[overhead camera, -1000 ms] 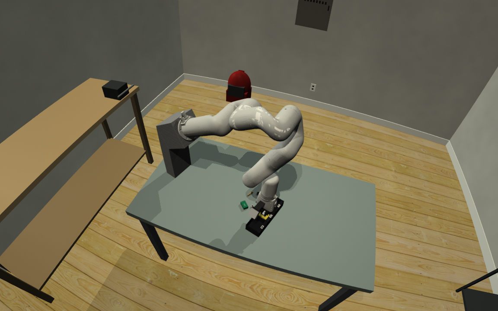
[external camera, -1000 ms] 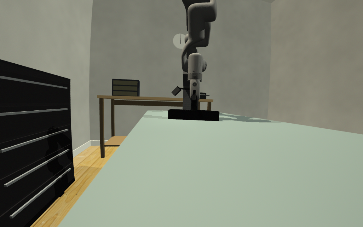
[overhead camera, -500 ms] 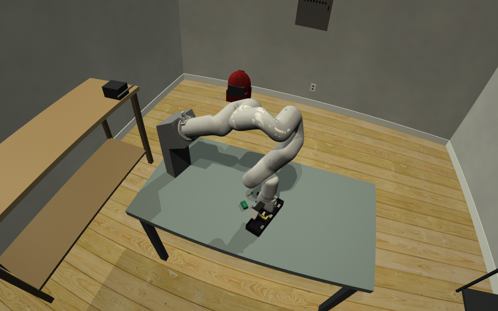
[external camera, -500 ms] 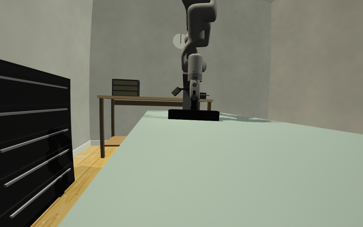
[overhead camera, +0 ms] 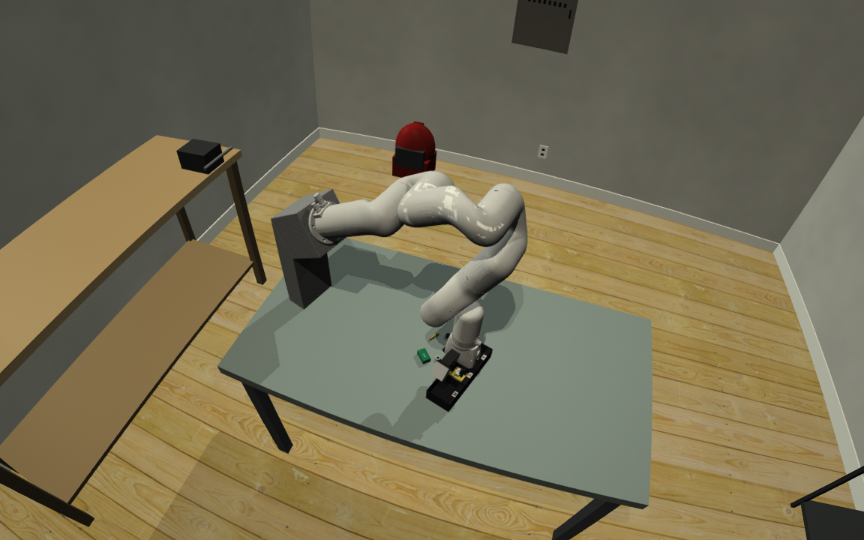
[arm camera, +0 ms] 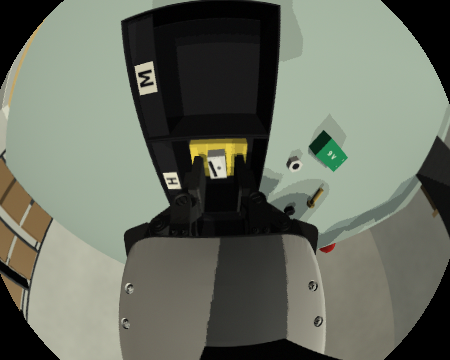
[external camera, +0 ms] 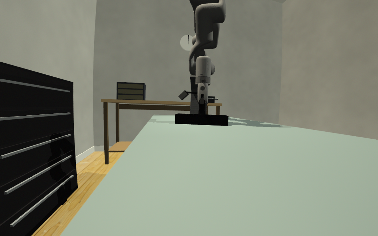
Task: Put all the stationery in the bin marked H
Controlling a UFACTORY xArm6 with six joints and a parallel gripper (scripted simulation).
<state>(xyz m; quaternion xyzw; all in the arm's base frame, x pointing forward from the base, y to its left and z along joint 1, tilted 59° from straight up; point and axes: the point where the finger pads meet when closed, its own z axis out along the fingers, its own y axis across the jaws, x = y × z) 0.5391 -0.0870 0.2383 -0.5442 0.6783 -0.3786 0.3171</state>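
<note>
A black three-compartment bin (overhead camera: 458, 382) stands on the grey-green table; in the wrist view its far compartment is marked M (arm camera: 215, 76) and its middle one H (arm camera: 215, 163). A small yellow item with a metal sharpener on it lies in the H compartment. My gripper (arm camera: 219, 168) hangs straight over that compartment, fingers apart on either side of the sharpener and loose of it. The gripper also shows in the top view (overhead camera: 457, 371) and in the exterior view (external camera: 202, 109), where the bin wall (external camera: 201, 119) hides the fingertips.
Left of the bin on the table lie a green block (arm camera: 329, 152) (overhead camera: 424, 355), a small grey ring (arm camera: 293, 163) and a brass bolt (arm camera: 315, 196) (overhead camera: 433, 336). A bit of something red (arm camera: 327, 248) shows near the arm. The arm's base block (overhead camera: 301, 251) stands at the table's far left corner.
</note>
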